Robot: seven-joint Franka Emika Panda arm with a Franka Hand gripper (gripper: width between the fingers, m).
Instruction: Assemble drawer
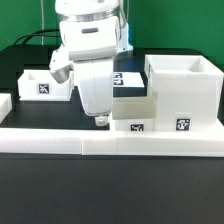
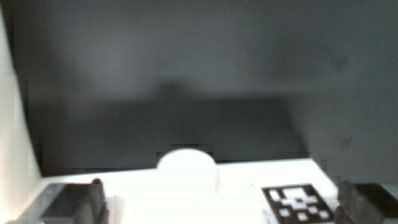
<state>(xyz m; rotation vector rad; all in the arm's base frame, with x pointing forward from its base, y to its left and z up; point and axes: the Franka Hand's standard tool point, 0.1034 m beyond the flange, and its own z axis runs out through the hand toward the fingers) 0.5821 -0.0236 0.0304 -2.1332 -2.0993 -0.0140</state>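
The drawer's large boxy housing [image 1: 182, 88] stands at the exterior view's right. The pulled-out drawer with a tag sits right against its left side. A tray [image 1: 44, 86] sits apart at the left. My gripper [image 1: 100, 120] points down at the left end of the drawer. In the wrist view my gripper [image 2: 224, 206] is open wide. Its dark fingers [image 2: 75, 205] stand on either side of a white drawer face [image 2: 196, 195] that carries a round knob [image 2: 187, 160] and a tag [image 2: 299, 203]. I cannot tell whether the fingers touch it.
The long low white border wall [image 1: 110, 143] runs along the front, just before the drawer and housing. A tagged white piece [image 1: 127, 78] shows behind the arm. The table top is black [image 2: 178, 70]. A white strip [image 2: 15, 120] runs along one edge of the wrist view.
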